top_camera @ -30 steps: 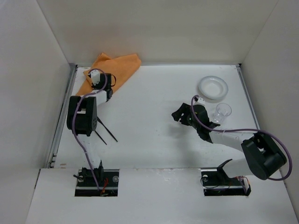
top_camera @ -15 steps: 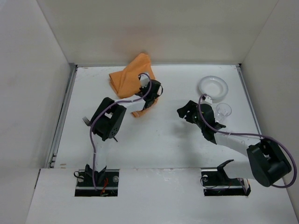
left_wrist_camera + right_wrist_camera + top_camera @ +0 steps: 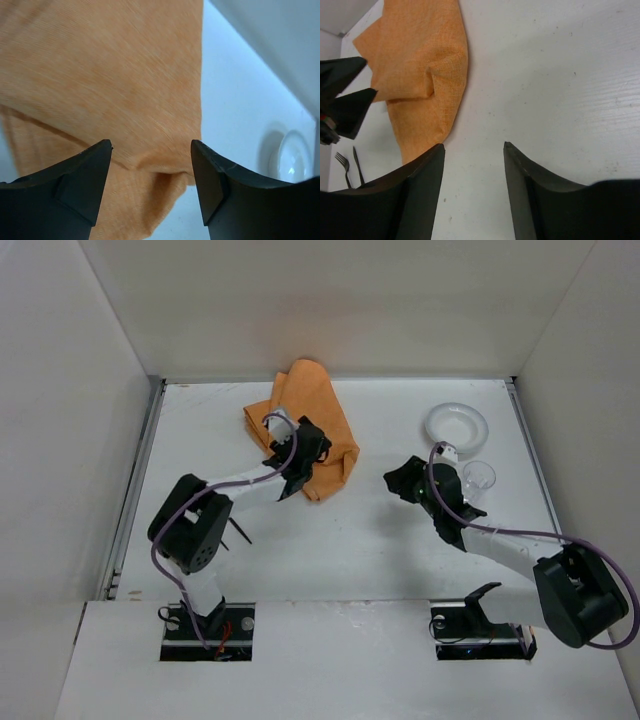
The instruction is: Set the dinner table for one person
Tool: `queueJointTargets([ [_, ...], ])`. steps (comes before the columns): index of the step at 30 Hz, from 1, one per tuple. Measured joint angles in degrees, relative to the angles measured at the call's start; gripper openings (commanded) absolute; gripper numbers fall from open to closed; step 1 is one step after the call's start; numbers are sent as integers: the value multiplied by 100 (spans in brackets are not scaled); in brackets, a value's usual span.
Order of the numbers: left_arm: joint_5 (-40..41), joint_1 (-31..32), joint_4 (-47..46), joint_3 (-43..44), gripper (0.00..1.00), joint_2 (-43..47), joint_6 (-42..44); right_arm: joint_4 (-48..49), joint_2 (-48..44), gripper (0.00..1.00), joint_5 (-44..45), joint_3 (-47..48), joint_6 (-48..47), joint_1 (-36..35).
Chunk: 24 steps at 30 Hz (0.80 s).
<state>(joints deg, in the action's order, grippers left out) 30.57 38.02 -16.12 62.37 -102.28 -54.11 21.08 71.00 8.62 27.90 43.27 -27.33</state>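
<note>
The counter (image 3: 350, 550), which is the table to be set, is a flat, hard, matte white top filling the whole working area. It is nothing to lift, only to lay things on, and it probably lets cloth slide easily. The orange cloth (image 3: 310, 425) lies rumpled and folded over itself near the far edge, left of the middle. It looks light, limp and unbreakable, so it is best pinched at a free corner or a raised fold and drawn flat, since a grab in the middle would only bunch it. The left gripper (image 3: 150, 150) hangs just over it with jaws apart and nothing between them. The right gripper (image 3: 472, 147) is also spread and empty, over bare counter just beside the cloth's near edge. The plate (image 3: 455, 427) sits toward the far right corner, stiff and likely breakable, and is best taken by its rim. The clear glass (image 3: 478, 478) stands just on its near side, light, slick and easy to tip. The fork (image 3: 341, 165) and knife (image 3: 357, 165) lie side by side toward the left edge, thin and low, and are best pinched across the handle.
</note>
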Motion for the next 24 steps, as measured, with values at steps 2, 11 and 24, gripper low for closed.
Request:
queueJointTargets([
  [2, 66, -227, -245, -505, 63, 321, -286, 2, 0, 31, -2, 0, 0, 0],
  [11, -216, -1019, -962, -1606, 63, 184, -1119, 0, 109, 46, -26, 0, 9, -24],
  [24, -372, -1272, -1751, -1768, 38, 24, -1305, 2, 321, 55, -101, 13, -20, -160],
])
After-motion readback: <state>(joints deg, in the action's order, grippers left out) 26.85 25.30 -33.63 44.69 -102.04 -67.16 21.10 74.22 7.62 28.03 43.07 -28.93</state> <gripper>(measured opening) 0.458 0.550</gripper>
